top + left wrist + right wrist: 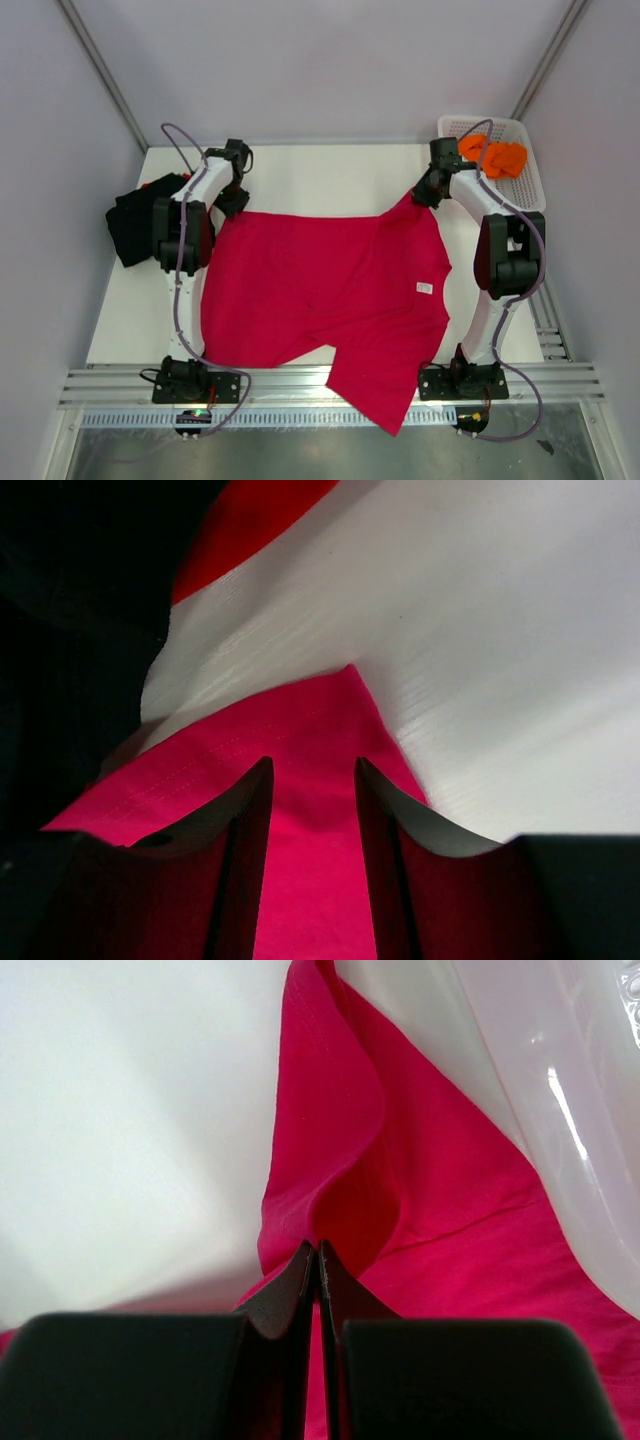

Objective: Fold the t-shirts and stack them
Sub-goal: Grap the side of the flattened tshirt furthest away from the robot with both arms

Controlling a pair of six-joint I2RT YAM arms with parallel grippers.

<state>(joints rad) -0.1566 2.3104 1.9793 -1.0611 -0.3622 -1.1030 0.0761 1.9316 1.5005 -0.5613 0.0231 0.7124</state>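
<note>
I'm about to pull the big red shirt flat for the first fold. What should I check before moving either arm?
1. Right gripper holds the crimson t-shirt: ok, shut on a raised fold.
2. Left gripper holds its corner: not ok, jaws open astride the cloth.
3. Shirt fully on the table: not ok, part hangs over the near edge.
4. Black t-shirts apart from it: cannot tell, the left arm covers the gap.
5. Orange t-shirt out of the way: ok, in the white mesh basket.

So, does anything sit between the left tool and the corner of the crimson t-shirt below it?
Nothing visible does. The left tool is open, with the far-left corner of the crimson t-shirt lying bare between its fingers. The black t-shirts lie off to the side.
</note>
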